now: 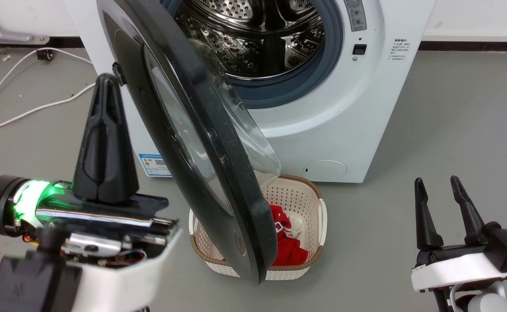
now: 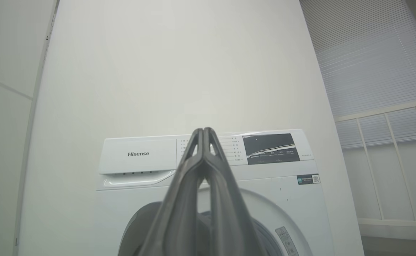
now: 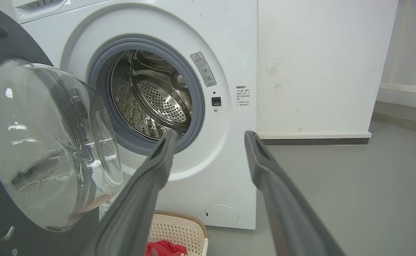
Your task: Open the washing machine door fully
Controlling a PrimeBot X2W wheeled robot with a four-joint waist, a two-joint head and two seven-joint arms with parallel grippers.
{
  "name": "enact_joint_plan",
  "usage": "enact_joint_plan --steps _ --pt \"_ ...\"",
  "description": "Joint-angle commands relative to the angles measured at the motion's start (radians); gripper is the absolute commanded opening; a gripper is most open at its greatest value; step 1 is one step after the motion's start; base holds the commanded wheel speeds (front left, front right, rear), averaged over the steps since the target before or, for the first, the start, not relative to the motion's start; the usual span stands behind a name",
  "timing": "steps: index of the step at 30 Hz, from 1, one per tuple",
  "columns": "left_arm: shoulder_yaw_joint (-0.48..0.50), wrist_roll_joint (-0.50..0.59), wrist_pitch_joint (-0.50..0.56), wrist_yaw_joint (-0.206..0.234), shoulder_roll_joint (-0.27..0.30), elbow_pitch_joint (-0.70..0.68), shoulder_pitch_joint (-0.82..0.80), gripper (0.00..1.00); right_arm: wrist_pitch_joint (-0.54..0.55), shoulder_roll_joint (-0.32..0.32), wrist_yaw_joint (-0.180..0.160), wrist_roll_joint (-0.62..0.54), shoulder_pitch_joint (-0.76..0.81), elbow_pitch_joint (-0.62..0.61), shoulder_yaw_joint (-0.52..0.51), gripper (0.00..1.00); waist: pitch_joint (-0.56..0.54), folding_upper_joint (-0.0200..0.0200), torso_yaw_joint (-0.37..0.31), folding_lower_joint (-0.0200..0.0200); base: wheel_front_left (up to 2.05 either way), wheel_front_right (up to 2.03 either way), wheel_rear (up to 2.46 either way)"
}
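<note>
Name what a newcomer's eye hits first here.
The washing machine door, glossy black with a bulging glass bowl, stands swung out mid head view, baring the steel drum behind. Under its lower edge sits a cream laundry basket holding red clothes. The shut left gripper rises beside the door's outer face; the open right gripper is at lower right.

White washing machine [image 1: 344, 130], black-rimmed clear door [image 1: 232, 173], cream perforated basket [image 1: 305, 190], red cloth [image 1: 288, 251].
</note>
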Motion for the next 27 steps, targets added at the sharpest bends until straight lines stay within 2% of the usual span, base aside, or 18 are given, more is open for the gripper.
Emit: enact_joint_plan --steps 1,4,8,13,18,23,27 --pt "-0.012 0.006 -0.002 -0.005 -0.001 -0.018 -0.009 0.0 -0.002 0.001 0.0 0.002 -0.011 0.001 0.0 1.0 0.001 0.0 -0.001 0.0 0.0 0.0 0.0" --pt "-0.068 -0.014 -0.002 -0.021 -0.001 -0.069 -0.01 0.0 -0.002 0.001 -0.001 0.006 -0.009 0.004 0.0 1.0 0.003 0.0 -0.002 0.0 0.0 0.0 0.0" --pt "-0.175 -0.036 -0.002 -0.053 0.001 -0.057 0.017 0.0 -0.002 0.001 -0.001 0.008 -0.006 0.009 0.0 1.0 0.002 0.0 -0.001 0.0 0.0 0.0 0.0" --pt "-0.361 -0.09 0.009 -0.078 0.043 0.049 0.077 0.0 -0.002 0.002 0.0 0.009 0.001 0.016 0.002 1.0 -0.005 0.0 -0.001 0.0 0.0 0.0 0.0" --pt "-0.5 -0.177 0.109 -0.083 0.1 0.16 0.138 0.0 -0.002 0.001 -0.001 0.015 0.007 0.023 0.007 1.0 -0.008 0.0 -0.001 0.0 0.0 0.0 0.0" --pt "-0.566 -0.216 0.19 -0.083 0.167 0.253 0.188 0.0 -0.002 0.001 -0.001 0.019 0.009 0.034 0.008 1.0 -0.002 0.0 0.007 0.0 0.0 0.0 0.0" --pt "-0.581 -0.217 0.198 -0.084 0.195 0.341 0.202 0.0 -0.002 0.001 -0.001 0.022 0.006 0.039 0.011 1.0 0.001 0.0 0.011 0.0 0.0 0.0 0.0"
